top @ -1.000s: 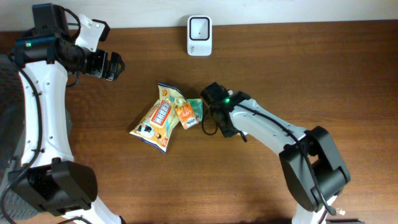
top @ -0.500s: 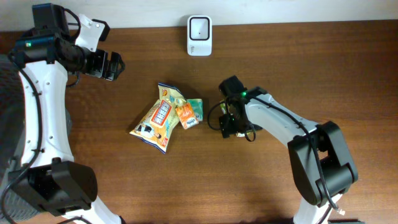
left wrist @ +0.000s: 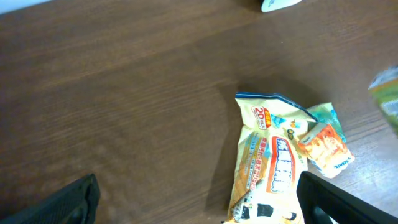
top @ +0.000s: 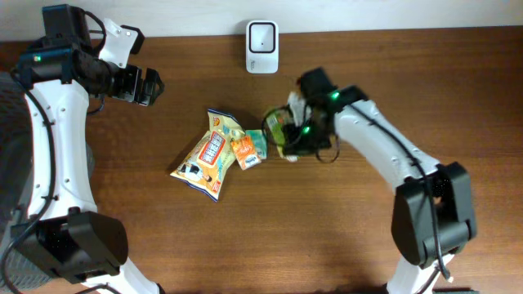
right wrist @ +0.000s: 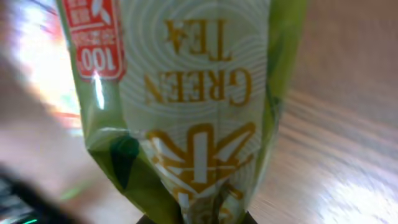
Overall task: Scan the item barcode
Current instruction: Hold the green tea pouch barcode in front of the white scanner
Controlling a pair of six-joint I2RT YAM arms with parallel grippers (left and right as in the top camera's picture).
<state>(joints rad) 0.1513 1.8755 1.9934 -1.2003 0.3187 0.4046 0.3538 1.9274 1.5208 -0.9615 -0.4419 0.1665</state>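
notably glossy, creased green tea pouch (right wrist: 199, 106)

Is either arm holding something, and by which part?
The right claw pinches a green foil tea packet by one end; the left claw holds nothing.

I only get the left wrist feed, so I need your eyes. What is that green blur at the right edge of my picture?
Observer: A green packet, pinched in the shut right gripper.
Operator: Any print on it?
Observer: The right wrist view shows GREEN TEA in gold letters, upside down; no barcode shows there.
Operator: Is it over the scanner?
Observer: No. From overhead, the white scanner sits at the table's far edge; the packet is apart from it, beside the small orange bag.
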